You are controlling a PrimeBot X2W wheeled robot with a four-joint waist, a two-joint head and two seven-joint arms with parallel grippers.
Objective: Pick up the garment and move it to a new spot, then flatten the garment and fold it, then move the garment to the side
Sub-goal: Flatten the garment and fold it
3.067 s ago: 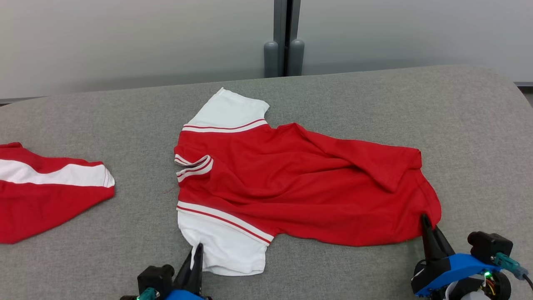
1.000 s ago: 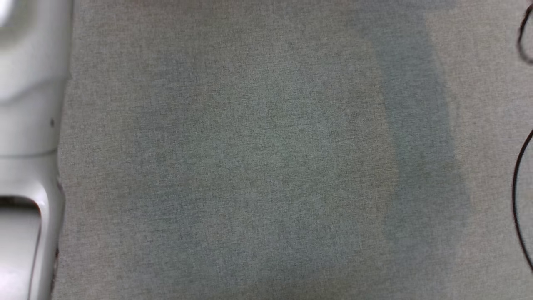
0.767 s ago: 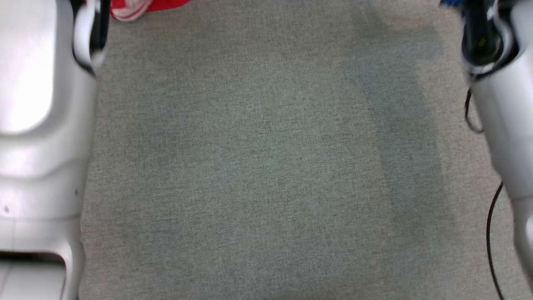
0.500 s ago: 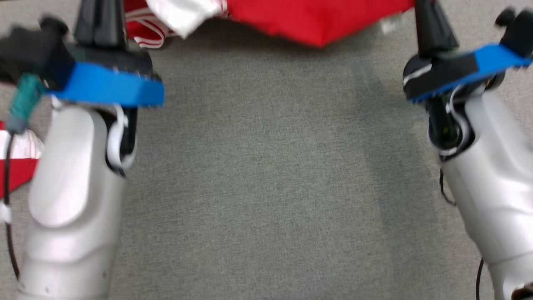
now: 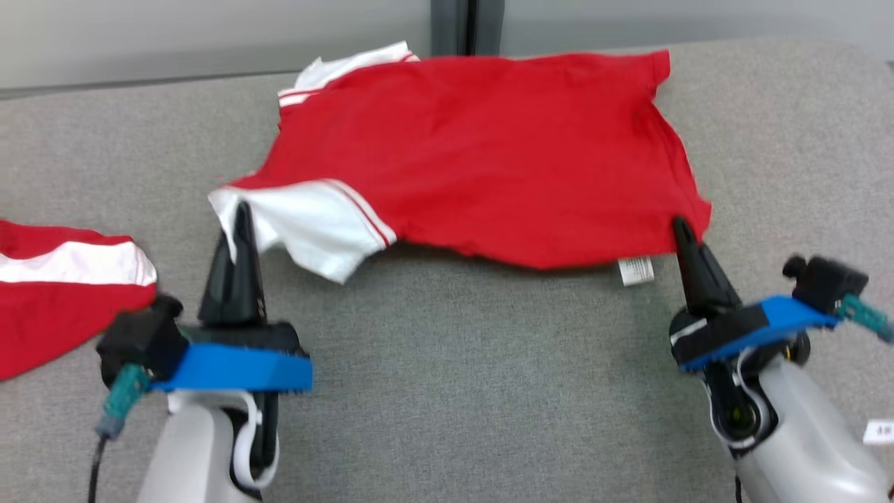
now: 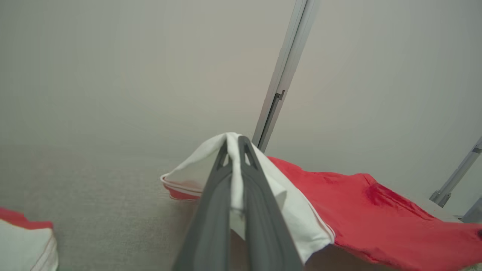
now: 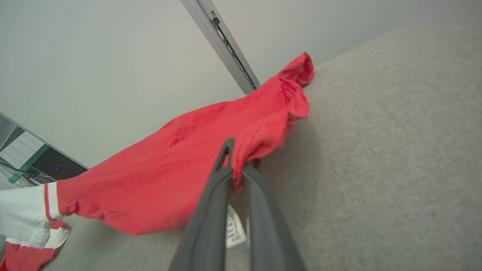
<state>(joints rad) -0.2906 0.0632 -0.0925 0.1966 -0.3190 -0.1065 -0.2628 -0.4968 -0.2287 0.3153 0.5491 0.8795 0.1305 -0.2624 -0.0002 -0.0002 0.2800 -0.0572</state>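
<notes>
Gripping the near edge of a red garment (image 5: 489, 154), two dark grippers rise from the bottom of the head view. The left gripper (image 5: 241, 213) has its fingers pinched together on the white sleeve (image 5: 307, 227), and the left wrist view shows white cloth squeezed between them. The right gripper (image 5: 681, 230) is clamped on the red hem corner, just beside a small white label (image 5: 635, 270). Between the two arms lies the bare grey table (image 5: 454, 391). Beyond the fingertips the garment spreads away across the table, mostly smooth, its held edge raised off the surface. At its far side another sleeve (image 5: 349, 66) peeks out. A second garment (image 5: 63, 293), red and white, lies at the left edge, well apart. Behind stands a pale wall (image 5: 174, 35) with a grey post (image 5: 466, 28). By the look of it, the garment has reached its spot and flattening is under way. Folding and moving it aside are not yet done.
</notes>
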